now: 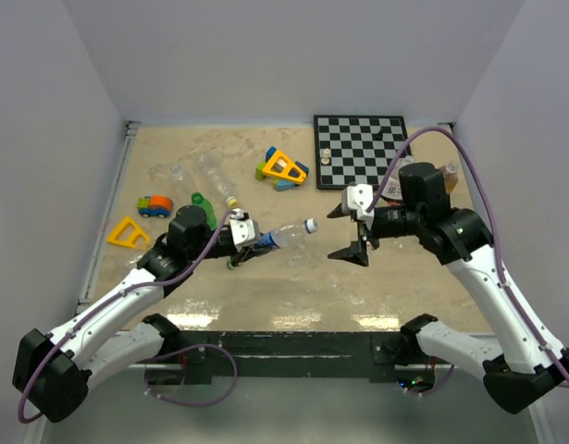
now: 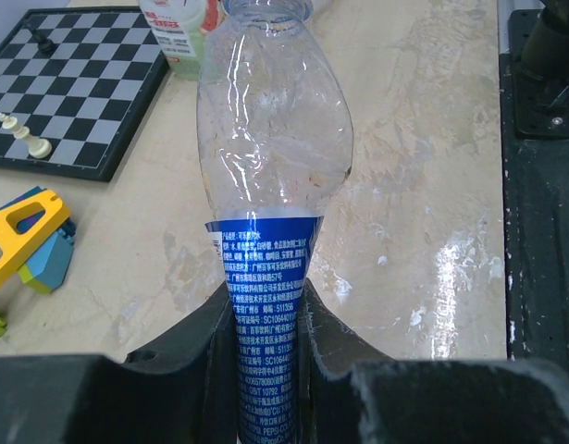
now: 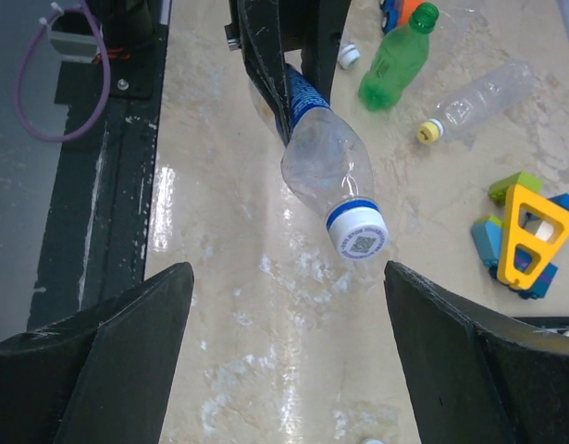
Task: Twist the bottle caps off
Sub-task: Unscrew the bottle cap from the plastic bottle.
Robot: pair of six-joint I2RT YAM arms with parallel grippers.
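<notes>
Left gripper (image 1: 254, 242) clamps 1 clear bottle (image 3: 316, 157), white cap (image 3: 358, 233) on. Right gripper (image 1: 342, 233) spread wide beside that cap. 2 more beyond it: green bottle (image 3: 395, 60), yellow-capped bottle (image 3: 483, 97).

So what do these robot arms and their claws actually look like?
The left arm and right arm are alike: slim white links between chunky black joints. A thin purple cable loops along each. Each ends in a small white wrist block and a black two-finger claw: left gripper, right gripper, with broad wedge-shaped fingers.
</notes>
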